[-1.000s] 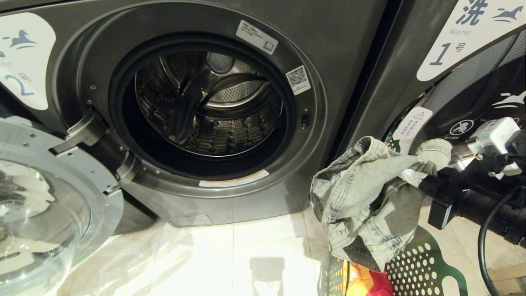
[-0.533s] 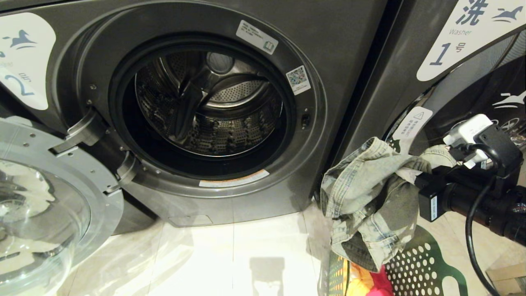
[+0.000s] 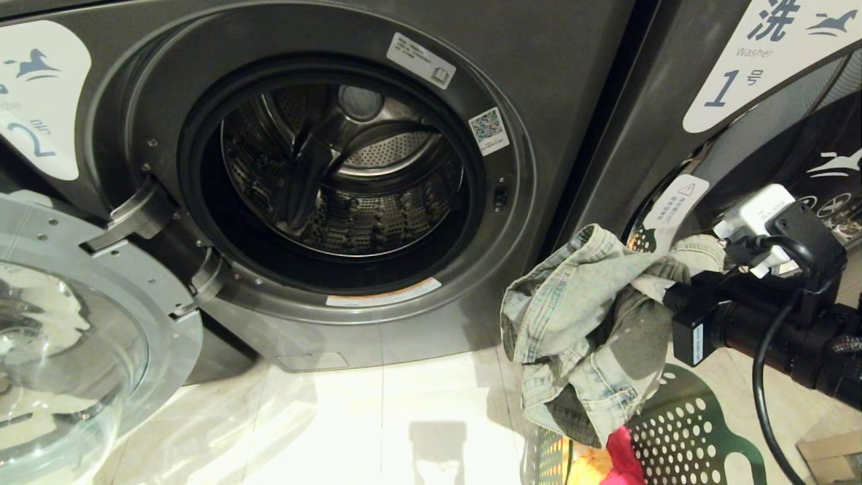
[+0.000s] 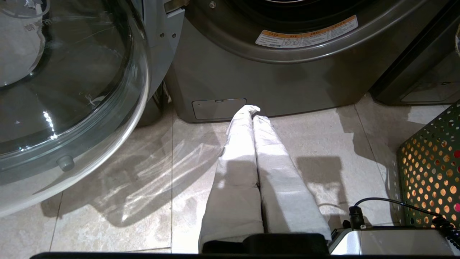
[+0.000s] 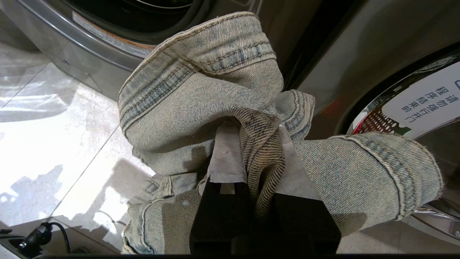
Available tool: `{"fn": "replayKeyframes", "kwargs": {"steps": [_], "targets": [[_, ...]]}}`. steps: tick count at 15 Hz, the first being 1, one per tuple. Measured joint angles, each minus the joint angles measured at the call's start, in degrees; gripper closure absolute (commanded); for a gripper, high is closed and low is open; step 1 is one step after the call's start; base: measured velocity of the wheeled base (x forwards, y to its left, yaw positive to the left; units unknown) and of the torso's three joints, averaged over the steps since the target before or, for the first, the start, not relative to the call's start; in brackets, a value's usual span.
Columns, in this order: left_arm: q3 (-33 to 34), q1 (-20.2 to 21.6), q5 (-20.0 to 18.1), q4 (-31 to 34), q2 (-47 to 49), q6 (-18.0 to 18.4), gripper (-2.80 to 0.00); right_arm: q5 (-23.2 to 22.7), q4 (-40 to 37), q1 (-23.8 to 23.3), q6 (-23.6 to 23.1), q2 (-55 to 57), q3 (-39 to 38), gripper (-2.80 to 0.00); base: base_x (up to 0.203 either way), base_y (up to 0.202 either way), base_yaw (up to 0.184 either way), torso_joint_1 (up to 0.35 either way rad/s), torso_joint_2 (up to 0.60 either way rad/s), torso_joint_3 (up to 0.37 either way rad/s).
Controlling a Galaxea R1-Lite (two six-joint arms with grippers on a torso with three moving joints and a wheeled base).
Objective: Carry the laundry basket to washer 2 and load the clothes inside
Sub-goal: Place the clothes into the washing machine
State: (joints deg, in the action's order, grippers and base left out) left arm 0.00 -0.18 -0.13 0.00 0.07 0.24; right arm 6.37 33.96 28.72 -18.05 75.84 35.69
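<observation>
Head view, washers: two; washer 2 door open, drum bare; washer 1 reads "Washer 1".
Right gripper: pinching one denim piece above the basket.
Basket clothes: yellow, red.
Left gripper: pressed together, low over floor.

You're looking at a self-service laundry room. Two dark grey front-load washers stand side by side on a pale tiled floor. Each carries a white label with a blue horse and a big numeral: washer 2 on your left, with its label at the edge of the head view, and washer 1 on your right, its label reading "Washer" under a Chinese character. Numbered machines point to a shared facility, not a home. A QR sticker sits beside washer 2's open drum.
</observation>
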Motion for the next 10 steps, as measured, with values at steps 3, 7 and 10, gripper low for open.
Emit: {"fn": "replayKeyframes", "kwargs": {"steps": [3, 7, 10], "targets": [[0.0, 0.0, 0.0, 0.0, 0.0, 0.0, 0.00, 0.0, 0.1, 0.1, 0.0, 0.3, 0.1, 0.00, 0.002, 0.025, 0.000, 0.001, 0.00, 0.001], [0.0, -0.1, 0.0, 0.0, 0.0, -0.1, 0.00, 0.0, 0.2, 0.1, 0.0, 0.5, 0.1, 0.00, 0.001, 0.176, -0.003, 0.002, 0.00, 0.003], [0.0, 0.0, 0.0, 0.0, 0.0, 0.0, 0.00, 0.0, 0.2, 0.1, 0.0, 0.5, 0.1, 0.00, 0.000, 0.122, 0.002, 0.001, 0.00, 0.004]]}}
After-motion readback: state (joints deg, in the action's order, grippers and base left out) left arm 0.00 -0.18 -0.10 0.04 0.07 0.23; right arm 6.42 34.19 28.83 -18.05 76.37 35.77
